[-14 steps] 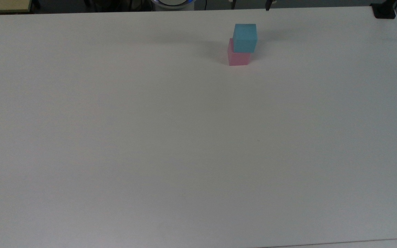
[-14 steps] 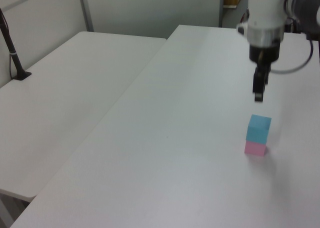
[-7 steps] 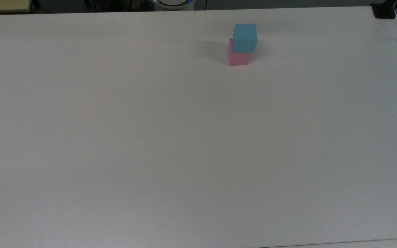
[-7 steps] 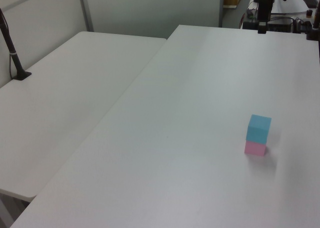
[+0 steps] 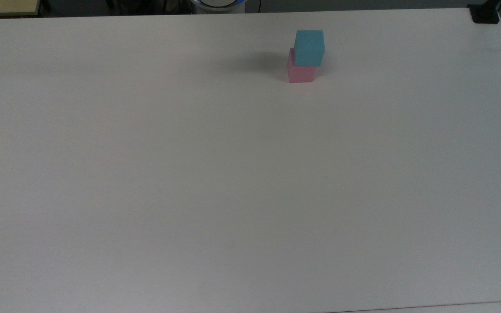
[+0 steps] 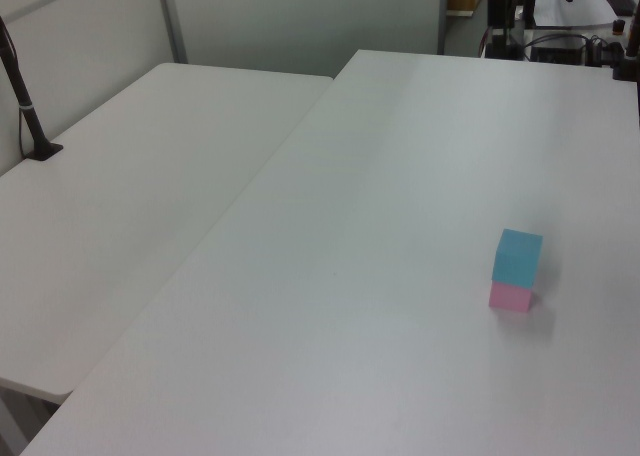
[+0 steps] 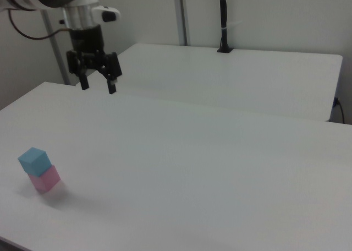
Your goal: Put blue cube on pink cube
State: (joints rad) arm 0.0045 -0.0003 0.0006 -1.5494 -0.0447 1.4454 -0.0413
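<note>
With blue cube [image 5: 309, 47] sitting on pink cube [image 5: 300, 72], slightly offset, task looks done; gripper [image 7: 98, 87] hangs well apart, fingers spread, holding nothing.

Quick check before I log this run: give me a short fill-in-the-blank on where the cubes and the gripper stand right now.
1. The blue cube rests on top of the ____ cube.
2. The pink cube sits directly on the white ____.
3. In the right view, the gripper hangs with its fingers ____, holding nothing.
4. In the right view, the gripper is up and to the ____ of the stack.

Missing words: pink; table; open; right
</note>
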